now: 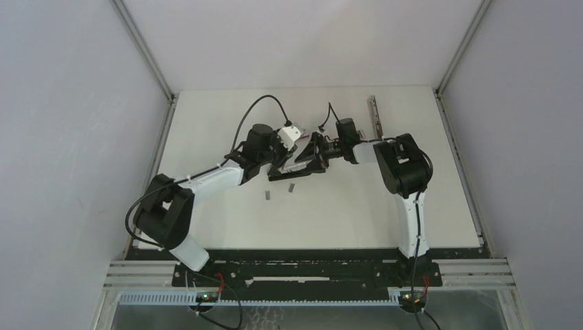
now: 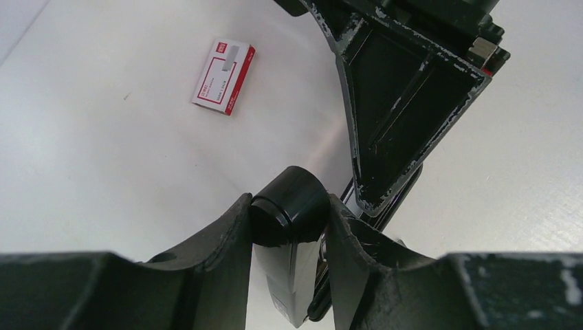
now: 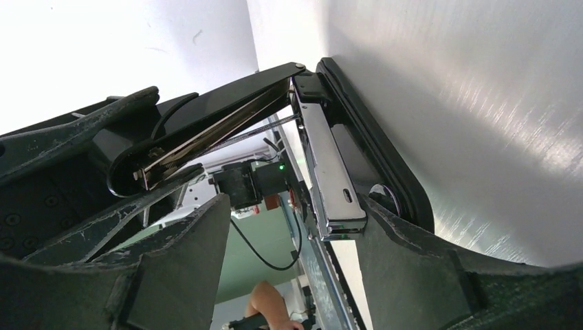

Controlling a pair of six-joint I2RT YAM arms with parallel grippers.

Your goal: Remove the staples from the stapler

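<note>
The black stapler (image 1: pixel 302 163) is held up between both arms at mid-table, swung open. My left gripper (image 2: pixel 289 206) is shut on its rounded black top arm (image 2: pixel 292 268). In the right wrist view the black top arm (image 3: pixel 213 113) splays left, away from the chrome magazine (image 3: pixel 330 179) and black base (image 3: pixel 375 161). My right gripper (image 3: pixel 292 213) stands open around the magazine's front end; one finger (image 3: pixel 405 254) touches it, and the other finger (image 3: pixel 179 268) is well clear. Two short grey staples (image 1: pixel 266 194) (image 1: pixel 291 186) lie on the table in front of the stapler.
A small red-and-white box (image 2: pixel 223 74) lies flat on the table beyond the stapler. A long thin metal strip (image 1: pixel 373 115) lies at the back right. The right gripper's scuffed finger (image 2: pixel 405 89) fills the top of the left wrist view.
</note>
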